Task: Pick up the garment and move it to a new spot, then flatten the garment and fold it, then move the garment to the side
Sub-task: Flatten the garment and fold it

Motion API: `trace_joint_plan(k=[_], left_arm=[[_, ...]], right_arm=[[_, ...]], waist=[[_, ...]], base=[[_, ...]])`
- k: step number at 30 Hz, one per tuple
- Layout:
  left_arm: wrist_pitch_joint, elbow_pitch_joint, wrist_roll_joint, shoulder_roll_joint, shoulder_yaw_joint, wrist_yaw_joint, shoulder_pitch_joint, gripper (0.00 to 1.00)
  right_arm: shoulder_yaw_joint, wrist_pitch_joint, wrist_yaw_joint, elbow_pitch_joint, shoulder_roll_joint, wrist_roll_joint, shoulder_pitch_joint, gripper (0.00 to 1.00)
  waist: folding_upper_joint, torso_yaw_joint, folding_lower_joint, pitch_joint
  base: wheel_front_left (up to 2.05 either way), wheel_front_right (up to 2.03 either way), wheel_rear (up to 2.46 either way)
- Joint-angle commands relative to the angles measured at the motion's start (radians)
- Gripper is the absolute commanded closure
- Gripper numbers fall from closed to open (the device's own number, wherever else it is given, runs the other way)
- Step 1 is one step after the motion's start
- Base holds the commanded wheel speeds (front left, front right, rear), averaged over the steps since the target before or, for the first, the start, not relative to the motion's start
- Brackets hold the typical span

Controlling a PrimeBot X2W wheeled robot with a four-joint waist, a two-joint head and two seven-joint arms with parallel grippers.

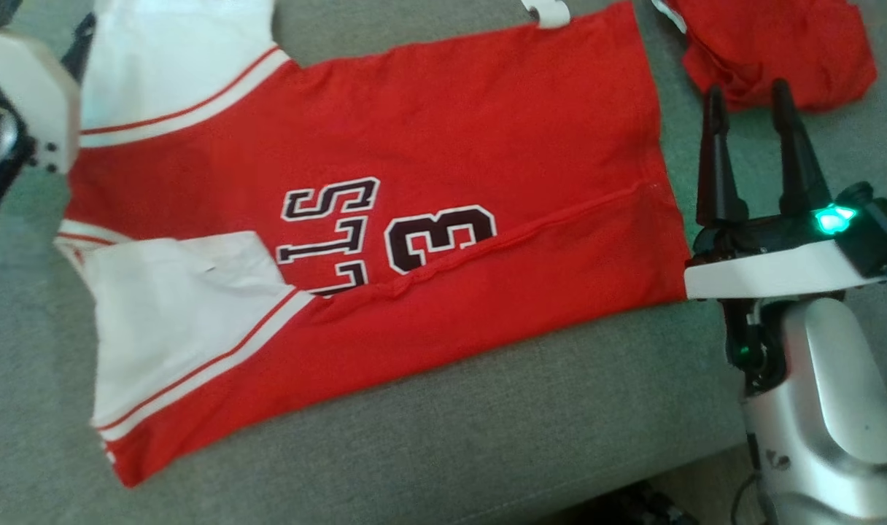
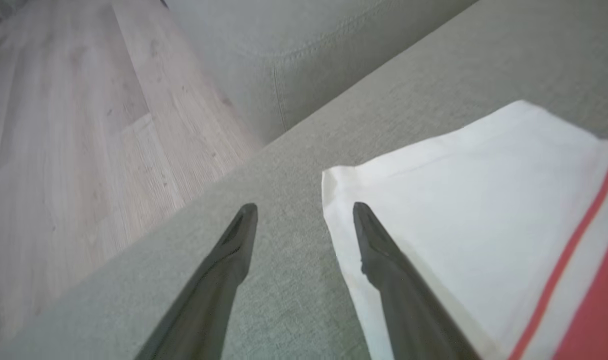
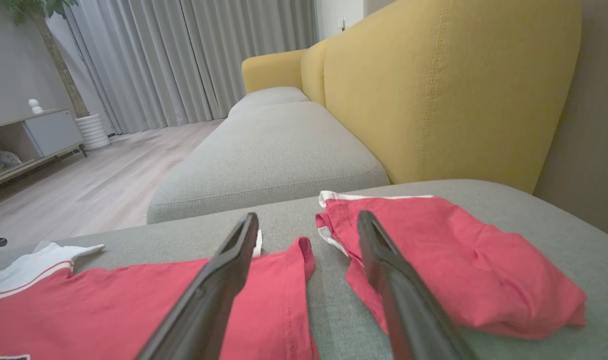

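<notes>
The red garment [image 1: 443,146], a jersey with white sleeves and dark lettering, is spread on the grey sofa cushion [image 1: 487,423], with its collar end toward the robot's left and its hem toward the right. It is judged that the first steps are done: the garment is laid out and mostly flat. One fold also seems to be made, because the near long side, with its white sleeve [image 1: 188,313], is turned over the body and covers part of the lettering. The far side and the far sleeve are not yet folded in, and some wrinkles can be seen along the folded edge.

The right claw [image 1: 746,89] is released, with its two fingers well parted and nothing between them. It is placed just beside the hem, between the jersey and a second crumpled red garment [image 1: 779,44]. The left claw [image 2: 304,207] is released too and holds nothing. In the left wrist view one finger is over the edge of a white sleeve and the other over the bare cushion. Whether the fingers touch the cloth cannot be told.

What is left, as far as can be judged, is the folding of the other side, the folding across the length, and the moving of the garment to the side.
</notes>
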Motion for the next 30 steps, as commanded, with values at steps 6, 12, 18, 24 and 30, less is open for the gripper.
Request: trace_joint_plan(k=[6, 12, 18, 24, 30], left_arm=[[0.030, 0.022, -0.119, 0.112, -0.046, 0.002, -0.101, 0.00], [0.034, 0.050, -0.199, 0.113, -0.094, 0.002, -0.130, 0.00], [0.065, 0.078, -0.237, 0.118, -0.138, 0.002, -0.147, 0.00], [0.101, 0.075, -0.306, 0.123, -0.192, 0.002, -0.146, 1.00], [0.029, 0.070, -0.343, 0.106, -0.223, 0.002, -0.152, 1.00]], right_arm=[[0.044, -0.022, -0.001, -0.030, -0.005, 0.030, -0.011, 0.00], [0.059, -0.036, -0.001, -0.013, -0.005, 0.052, -0.005, 0.00], [0.073, -0.043, -0.001, -0.006, -0.005, 0.063, -0.009, 0.00], [0.068, -0.047, -0.001, 0.002, -0.005, 0.059, -0.015, 0.00], [0.046, -0.041, -0.001, 0.023, -0.005, 0.021, -0.021, 0.00]], waist=[[0.0000, -0.054, -0.0002, 0.047], [0.0000, -0.075, -0.0002, 0.060], [0.0000, -0.091, -0.0002, 0.066], [0.0000, -0.101, -0.0002, 0.068], [0.0000, -0.069, -0.0002, 0.040]], base=[[0.00, 0.00, 0.00], [0.00, 0.00, 0.00], [0.00, 0.00, 0.00], [0.00, 0.00, 0.00], [0.00, 0.00, 0.00]])
